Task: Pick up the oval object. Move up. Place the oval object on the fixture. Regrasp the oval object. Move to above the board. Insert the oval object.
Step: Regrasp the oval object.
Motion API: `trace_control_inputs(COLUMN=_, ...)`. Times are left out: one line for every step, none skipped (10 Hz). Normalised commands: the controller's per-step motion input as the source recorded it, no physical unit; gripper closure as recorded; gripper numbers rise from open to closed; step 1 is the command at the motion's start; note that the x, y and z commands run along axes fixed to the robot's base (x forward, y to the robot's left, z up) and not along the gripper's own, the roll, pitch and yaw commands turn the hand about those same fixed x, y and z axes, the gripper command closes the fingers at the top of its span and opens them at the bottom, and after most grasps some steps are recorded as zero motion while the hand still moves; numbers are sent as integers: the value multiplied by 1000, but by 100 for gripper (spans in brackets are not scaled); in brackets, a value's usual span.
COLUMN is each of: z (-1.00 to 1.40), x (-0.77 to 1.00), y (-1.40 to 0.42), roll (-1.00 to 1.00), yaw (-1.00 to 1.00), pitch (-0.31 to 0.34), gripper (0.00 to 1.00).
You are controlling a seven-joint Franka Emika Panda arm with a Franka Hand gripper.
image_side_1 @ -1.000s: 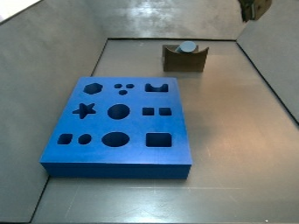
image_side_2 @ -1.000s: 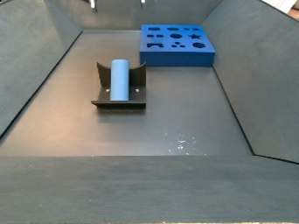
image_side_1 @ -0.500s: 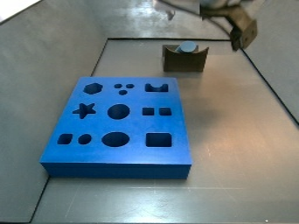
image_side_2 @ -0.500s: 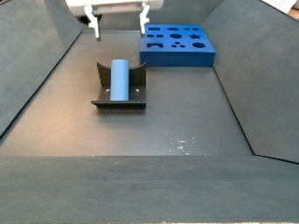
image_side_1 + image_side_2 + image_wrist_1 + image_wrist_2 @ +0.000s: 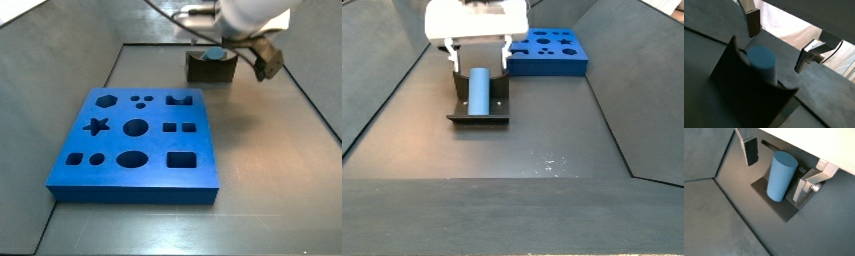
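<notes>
The pale blue oval object (image 5: 477, 90) lies lengthwise in the notch of the dark fixture (image 5: 458, 116). It shows in both wrist views (image 5: 762, 59) (image 5: 779, 175) and end-on in a side view (image 5: 213, 54). My gripper (image 5: 476, 58) is open and empty. It hangs just above the far end of the oval object, one finger on each side of it. In the wrist views the fingers (image 5: 751, 150) (image 5: 753, 22) stand apart from the oval object without touching it. The blue board (image 5: 134, 140) with dark cutouts lies apart from the fixture.
Grey walls enclose the bin floor on all sides (image 5: 382, 80). The fixture (image 5: 211, 68) stands near the back wall in a side view. The board (image 5: 545, 52) sits in the far right corner in a side view.
My gripper has come down from the top of the bin to just above the oval object, still open. The oval object and the board have not moved.
</notes>
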Motion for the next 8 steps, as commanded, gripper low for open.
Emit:
trace_control_inputs(z=-688, x=82, y=8, roll=46, yaw=-32, pitch=14, gripper=0)
trace_control_inputs(z=-550, x=83, y=2, roll=45, yaw=-13, pitch=31, gripper=0)
trace_control_inputs(z=-381, x=81, y=1, roll=43, yaw=11, pitch=39, gripper=0)
trace_control_inputs(z=-254, x=76, y=-3, roll=45, yaw=29, pitch=34, gripper=0)
trace_control_inputs(z=-200, x=41, y=-13, roll=42, yaw=32, pitch=45, gripper=0)
trace_control_inputs(z=-172, x=19, y=-25, roll=48, yaw=36, pitch=37, gripper=0)
trace_control_inputs(z=-172, x=19, y=-26, roll=48, yaw=37, pitch=37, gripper=0)
trace_control_inputs(z=-172, x=19, y=-26, roll=48, yaw=39, pitch=37, gripper=0)
